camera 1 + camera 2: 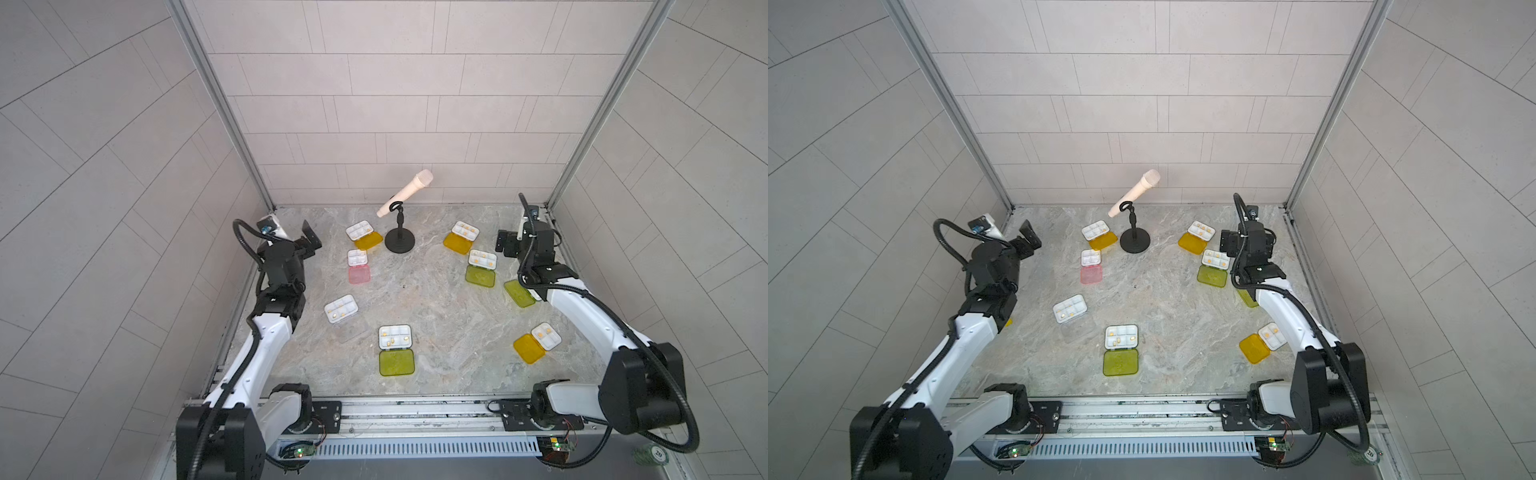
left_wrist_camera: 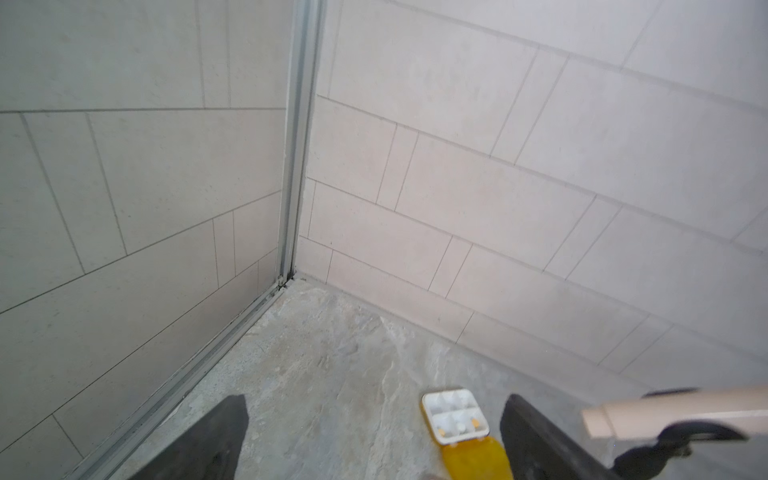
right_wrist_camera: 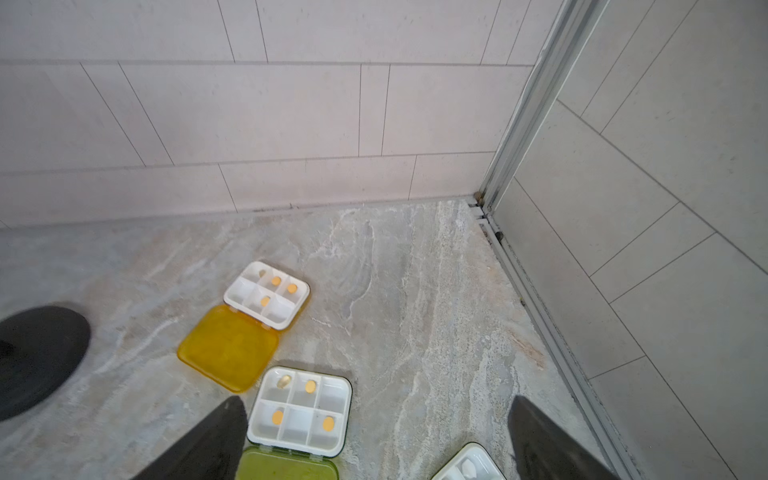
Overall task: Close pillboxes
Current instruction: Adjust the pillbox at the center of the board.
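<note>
Right wrist view, lower centre: a lime-green pillbox (image 3: 299, 411) lies open, its lid folded flat onto the desk (image 3: 415, 291). An orange-yellow pillbox (image 3: 249, 328) just beside it is open too. Pills (image 3: 311, 386) sit in several compartments, so the trays probably need to stay level while only the lids swing over. The right claw (image 3: 374, 440) is spread wide and empty, and the lime-green tray shows just beside its lower-left finger. In the left wrist view the left claw (image 2: 374, 449) is equally wide and grips nothing. A second orange-yellow pillbox (image 2: 455, 419) lies between its fingers, nearer the right-hand one. In a top view the pink pillbox (image 1: 358, 266) and clear pillbox (image 1: 341, 313) lie open mid-frame, well apart from both claws. The microphone stand (image 1: 400, 241) is at upper centre.
</note>
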Motion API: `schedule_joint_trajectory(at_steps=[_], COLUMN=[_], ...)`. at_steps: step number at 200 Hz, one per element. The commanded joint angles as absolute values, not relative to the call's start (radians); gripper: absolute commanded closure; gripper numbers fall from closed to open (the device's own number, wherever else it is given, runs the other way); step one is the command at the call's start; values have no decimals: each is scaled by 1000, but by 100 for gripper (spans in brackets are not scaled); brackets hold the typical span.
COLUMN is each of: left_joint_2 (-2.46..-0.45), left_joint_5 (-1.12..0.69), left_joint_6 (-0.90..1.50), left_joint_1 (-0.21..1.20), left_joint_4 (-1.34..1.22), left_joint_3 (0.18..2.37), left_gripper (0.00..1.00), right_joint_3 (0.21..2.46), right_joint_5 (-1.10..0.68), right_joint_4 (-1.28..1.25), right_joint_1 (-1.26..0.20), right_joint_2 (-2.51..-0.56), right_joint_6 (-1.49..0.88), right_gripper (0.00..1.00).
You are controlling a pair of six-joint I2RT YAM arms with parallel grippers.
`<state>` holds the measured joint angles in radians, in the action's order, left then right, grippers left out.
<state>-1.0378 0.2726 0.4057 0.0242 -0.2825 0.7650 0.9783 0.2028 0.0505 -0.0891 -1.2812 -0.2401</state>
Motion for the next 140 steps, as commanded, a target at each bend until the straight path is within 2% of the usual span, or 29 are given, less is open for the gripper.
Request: schedule_joint_trajectory(at_steps=[1, 16, 29, 57, 89, 115, 140], left_joint_2=[-996, -967, -975, -1078, -1181, -1311, -1399], left_joint_5=[345, 229, 122, -72, -148, -275, -408], left_joint_6=[792, 852, 911, 925, 982, 1033, 1097], left_joint_1=[-1, -32, -61, -101, -90, -74, -57], left_joint_4=[-25, -200, -309, -156, -217, -145, -125], left_joint_3=[782, 715, 698, 858, 892, 910, 942], left_gripper=[0, 0, 0, 0, 0, 8, 11], right_joint_3=[1053, 1060, 1102, 1145, 1096, 1031, 1016], right_joint_5=[233, 62, 8, -6, 14, -96, -87], right_joint_4=[366, 364, 440, 572, 589, 549, 581], right_joint_1=[-74, -18, 0, -8, -34, -52, -108], right_joint_2=[-1265, -1294, -1336, -1394, -1367, -1344, -1320], right_joint_6=[-557, -611, -638, -588, -556, -536, -487], right_gripper=[0, 1, 7, 12, 10, 9, 9])
